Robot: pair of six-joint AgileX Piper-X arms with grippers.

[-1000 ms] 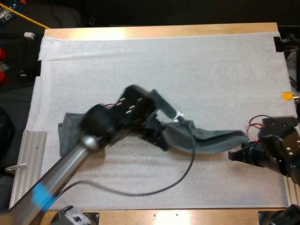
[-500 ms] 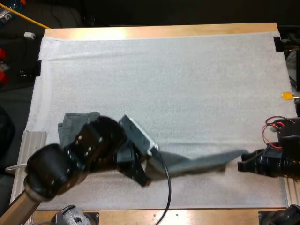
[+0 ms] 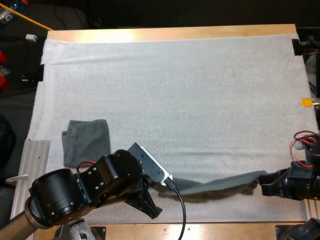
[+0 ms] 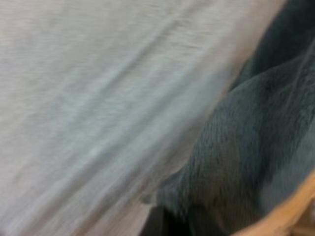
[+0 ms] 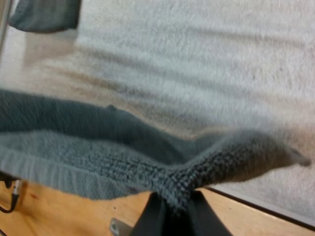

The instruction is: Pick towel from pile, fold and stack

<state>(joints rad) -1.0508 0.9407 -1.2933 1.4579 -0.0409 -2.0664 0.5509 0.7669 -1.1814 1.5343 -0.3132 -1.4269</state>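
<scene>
Towel (image 3: 220, 182): 1 strip stretched along the near edge of the desk (image 3: 170, 33), long axis left to right, spanning between the 2 arms.
Right jaws: clamped on the towel's right end, pinching it from both sides.
Left jaws: at the towel's left end; whether they grip it I cannot tell.
Folded towel (image 3: 86, 142): flat on the mat (image 3: 175, 90), just beyond the left arm, apart from the strip.
Nearer arm to the stack: left, so the fold probably has to close towards that side.

Nubby cloth towel (image 3: 220, 182), fuzzy matt mat (image 3: 175, 90), smooth wooden table (image 3: 170, 33)
</scene>
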